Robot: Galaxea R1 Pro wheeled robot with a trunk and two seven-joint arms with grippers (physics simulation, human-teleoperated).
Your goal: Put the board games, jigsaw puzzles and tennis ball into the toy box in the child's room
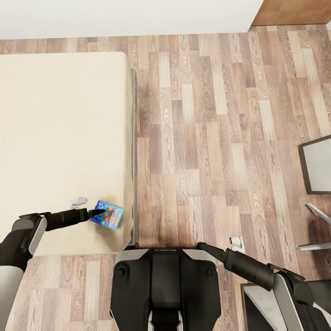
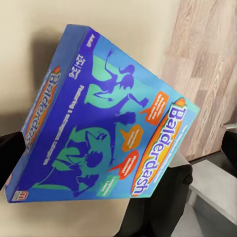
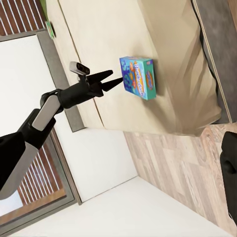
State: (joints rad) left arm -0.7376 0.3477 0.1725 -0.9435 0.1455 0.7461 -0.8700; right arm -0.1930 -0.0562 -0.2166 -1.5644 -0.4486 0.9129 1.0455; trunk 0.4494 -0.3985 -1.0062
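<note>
Bed (image 1: 59, 138): beige mattress, wood floor (image 1: 207, 138) alongside.
Blue Balderdash board game (image 1: 106, 214): near mattress front corner, beside bed edge, tilted.
Left gripper (image 1: 97, 213): fingers parted, tips at game's edge; grip uncertain.
Right gripper (image 1: 202, 247): state cannot be told.

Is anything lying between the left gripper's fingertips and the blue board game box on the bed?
Nothing: left gripper nearly meets the blue cartoon-covered board game box over bare beige mattress, clearest in right wrist view.
</note>
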